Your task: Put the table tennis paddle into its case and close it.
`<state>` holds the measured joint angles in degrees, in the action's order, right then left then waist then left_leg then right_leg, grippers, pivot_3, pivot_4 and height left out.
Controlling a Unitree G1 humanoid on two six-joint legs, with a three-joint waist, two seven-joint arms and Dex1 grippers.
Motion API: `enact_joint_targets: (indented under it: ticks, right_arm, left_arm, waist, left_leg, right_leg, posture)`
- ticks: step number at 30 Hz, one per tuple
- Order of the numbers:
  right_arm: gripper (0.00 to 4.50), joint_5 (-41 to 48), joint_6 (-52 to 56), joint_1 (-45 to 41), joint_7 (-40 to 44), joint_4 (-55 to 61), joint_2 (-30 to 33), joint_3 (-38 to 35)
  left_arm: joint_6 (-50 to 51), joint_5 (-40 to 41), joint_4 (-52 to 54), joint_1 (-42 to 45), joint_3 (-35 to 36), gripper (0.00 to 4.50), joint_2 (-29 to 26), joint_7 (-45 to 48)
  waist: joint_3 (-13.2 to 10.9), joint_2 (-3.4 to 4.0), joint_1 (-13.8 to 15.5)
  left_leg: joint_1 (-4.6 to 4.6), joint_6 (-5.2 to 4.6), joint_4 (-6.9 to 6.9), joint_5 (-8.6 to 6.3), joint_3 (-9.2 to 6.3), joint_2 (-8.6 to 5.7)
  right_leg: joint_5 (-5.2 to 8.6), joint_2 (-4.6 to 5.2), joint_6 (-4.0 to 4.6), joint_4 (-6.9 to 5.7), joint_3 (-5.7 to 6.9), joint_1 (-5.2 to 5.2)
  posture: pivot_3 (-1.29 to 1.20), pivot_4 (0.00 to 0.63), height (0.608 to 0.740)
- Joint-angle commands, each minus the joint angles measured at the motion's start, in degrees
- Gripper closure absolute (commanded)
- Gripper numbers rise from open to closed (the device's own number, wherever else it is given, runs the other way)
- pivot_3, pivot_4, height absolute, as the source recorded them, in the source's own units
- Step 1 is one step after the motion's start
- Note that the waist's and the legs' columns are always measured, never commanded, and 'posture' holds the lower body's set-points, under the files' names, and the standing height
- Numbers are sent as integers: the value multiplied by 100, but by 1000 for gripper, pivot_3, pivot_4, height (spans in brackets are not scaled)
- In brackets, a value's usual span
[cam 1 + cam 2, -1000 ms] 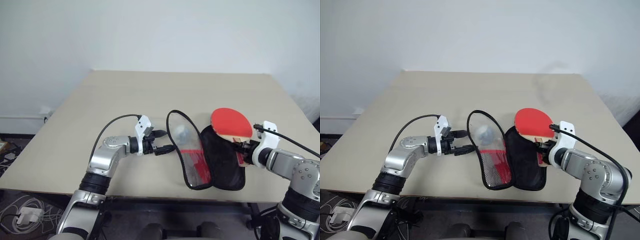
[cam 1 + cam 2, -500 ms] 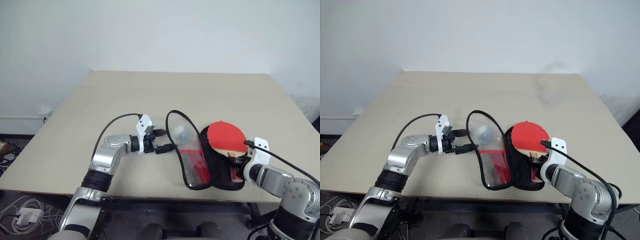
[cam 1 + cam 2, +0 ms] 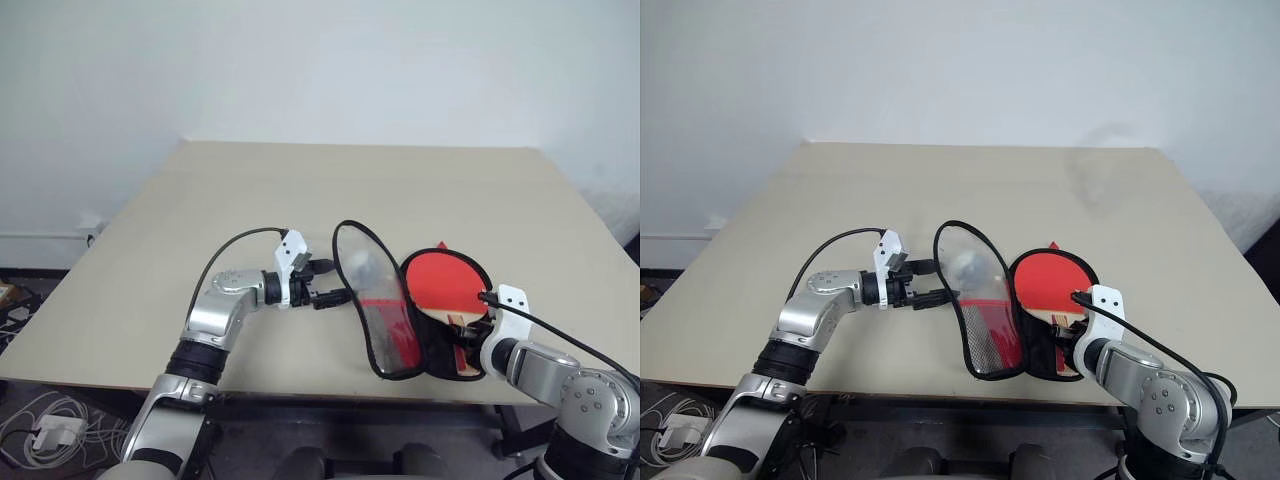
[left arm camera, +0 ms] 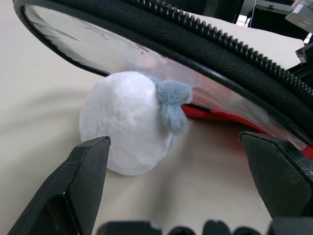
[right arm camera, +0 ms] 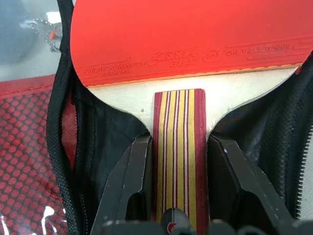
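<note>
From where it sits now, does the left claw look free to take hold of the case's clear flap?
Probably yes: the left claw is open beside the clear flap, with only a small white plush ball between them.

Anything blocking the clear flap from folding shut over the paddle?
Yes, the right claw lies between them. The table tennis paddle rests on the case's black half, handle gripped by the right claw. The clear flap stands open beside it; the open left claw sits outside it.

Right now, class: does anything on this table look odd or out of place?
Yes: a small white fluffy ball with a grey tuft sits under the raised clear flap of the black zip case, by the open left gripper. It isn't paddle kit. The red-faced wooden paddle lies properly in the case, right gripper on its handle.
</note>
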<state>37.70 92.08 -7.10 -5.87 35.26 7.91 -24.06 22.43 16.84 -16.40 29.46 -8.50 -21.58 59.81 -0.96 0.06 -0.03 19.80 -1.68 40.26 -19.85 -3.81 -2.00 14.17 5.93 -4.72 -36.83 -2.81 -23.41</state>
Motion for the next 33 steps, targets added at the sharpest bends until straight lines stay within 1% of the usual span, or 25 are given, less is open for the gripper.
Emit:
enact_joint_targets:
  ticks: [1,2,5,8,11,14,16,18,20,25,29,33]
  right_arm:
    - [2554,48,42,-122,46,137,59,-54]
    - [2353,60,42,-119,50,128,67,-58]
    - [1349,113,42,-143,59,81,89,-150]
    - [351,612,42,-261,319,84,166,-467]
    - [351,1315,42,-508,766,336,510,-770]
    - [351,1884,42,-860,1223,521,1001,-1242]
    - [351,2266,-124,-1133,1515,536,1421,-1627]
    - [351,2379,-358,-1293,1650,468,1769,-1833]
    - [351,2186,-644,-1435,1527,258,1937,-1912]
    - [351,1678,-1462,-1757,924,-556,1833,-2133]
    - [351,1445,-2057,-1796,577,-852,1552,-2027]
    - [351,1292,-2446,-1721,422,-933,1429,-1818]
  left_arm:
    - [-82,11,118,105,30,0,15,1]
    - [-86,2,119,101,31,0,13,8]
    - [-85,-10,118,102,31,0,6,15]
    - [-85,-14,112,113,29,0,1,31]
    - [-89,-22,79,146,23,0,9,48]
    - [12,41,120,182,2,0,23,139]
    - [198,169,359,129,-60,0,-20,343]
    - [313,226,603,60,-152,0,-86,559]
    - [394,229,719,61,-243,0,-80,643]
    - [399,120,814,157,-658,0,221,684]
    - [125,-160,555,381,-1099,0,863,418]
    - [-26,-334,149,592,-1226,0,1374,135]
  waist:
    - [0,0,-1]
    - [0,0,0]
    - [0,0,2]
    - [0,0,3]
    - [0,1,0]
    - [-1,2,-1]
    - [-1,1,0]
    - [-1,-2,15]
    - [-1,-3,16]
    - [1,-6,20]
    - [1,-5,27]
    - [2,-1,13]
  left_leg:
    - [0,0,0,0,1,0]
    - [0,0,0,0,0,0]
    - [-2,0,0,0,0,0]
    - [-1,0,0,0,-1,0]
    - [-2,0,0,0,0,0]
    - [-3,-1,0,0,-1,1]
    - [-4,-2,-1,0,-2,1]
    - [-4,-3,-1,-1,-1,1]
    - [-4,-3,0,-1,-3,1]
    - [-11,-4,0,-1,6,1]
    - [-8,-4,0,0,5,1]
    - [-7,-4,-1,0,7,0]
  right_leg:
    - [0,0,0,0,0,0]
    - [0,0,0,0,0,0]
    - [0,0,0,0,0,3]
    - [0,0,0,0,0,4]
    - [0,0,0,0,0,3]
    - [0,-2,0,1,0,4]
    - [0,-2,0,2,1,7]
    - [0,-1,0,5,2,11]
    - [0,0,0,8,4,15]
    - [0,1,0,6,-3,21]
    - [0,2,0,7,-4,18]
    - [0,2,0,5,-7,15]
  posture:
    - [0,0,716]
    - [0,0,716]
    - [0,0,716]
    - [0,0,716]
    - [0,0,716]
    - [0,0,716]
    - [0,0,716]
    - [0,0,716]
    - [0,0,716]
    - [0,0,716]
    - [0,0,716]
    - [0,0,716]
